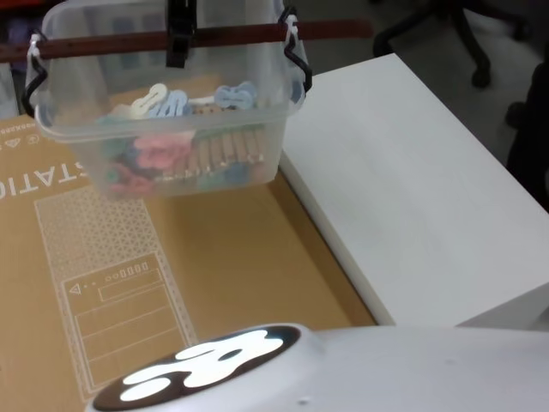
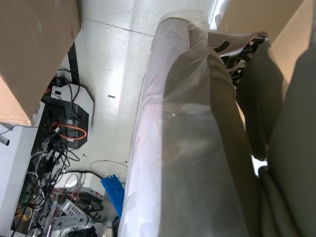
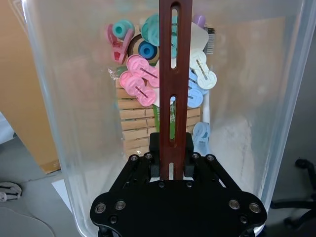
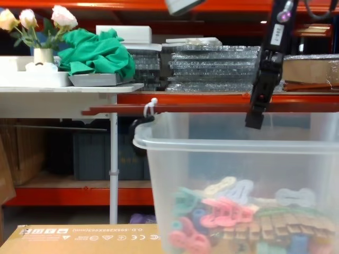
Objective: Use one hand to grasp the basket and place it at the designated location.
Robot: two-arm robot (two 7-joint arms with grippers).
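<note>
The cardboard box (image 1: 223, 283), its printed top lying flat, spreads out in front of the robot. A white table (image 1: 412, 189) lies just beside the box on its right and looks to stand a little higher than the box top.

The basket (image 1: 94, 86) hangs in the air over the far part of the box and touches nothing below, so the grasp and lift look done. What is left, by my reading, is the carry and the set-down. Nothing marks a target, so I cannot tell whether it goes on the box's printed panel or on the white table.

The basket's dark red-brown handle bar (image 1: 103, 45) runs level above the box and sticks out past both ends of the tub. White zip ties fasten it at both ends.

The right gripper (image 3: 172, 160) comes down from above the box, and its black fingers (image 3: 155, 148) are pinched on the bar near its middle.

Inside the tub lie a row of wooden clothespins (image 3: 136, 118) and pastel plastic clips (image 3: 140, 81).

Beyond the box stand a side table holding a green cloth (image 4: 98, 53) and a vase of flowers (image 4: 37, 26), with dark blue crates (image 4: 90, 156) beneath. These are well apart from the box. The nearer hazard seems to be the white table's edge, along with the overhanging bar ends if the load swings.
</note>
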